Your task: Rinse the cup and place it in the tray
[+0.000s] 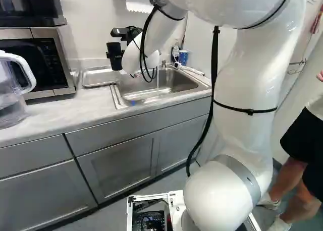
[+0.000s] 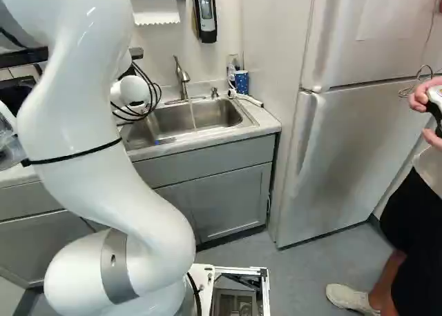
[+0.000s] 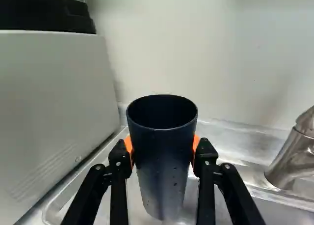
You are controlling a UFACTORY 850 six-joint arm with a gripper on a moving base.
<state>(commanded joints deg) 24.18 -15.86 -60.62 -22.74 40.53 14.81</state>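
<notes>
A black gripper [image 3: 163,149] holds a dark tapered cup [image 3: 158,185] upright between its orange pads, mouth up, above the metal tray [image 1: 96,78] beside the sink [image 1: 174,84], leaving what appears a short, straight descent for placement.

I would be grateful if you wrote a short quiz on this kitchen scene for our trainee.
1. True or false: the black two-fingered gripper with orange pads holds the dark tapered cup upright.
2. From the curved metal faucet, water is: A) stopped; B) running into the steel sink; C) filling the cup.
3. Fill in: the shallow metal tray lies between the sink and the ____.

Key: 1 true; 2 B; 3 microwave.
</notes>
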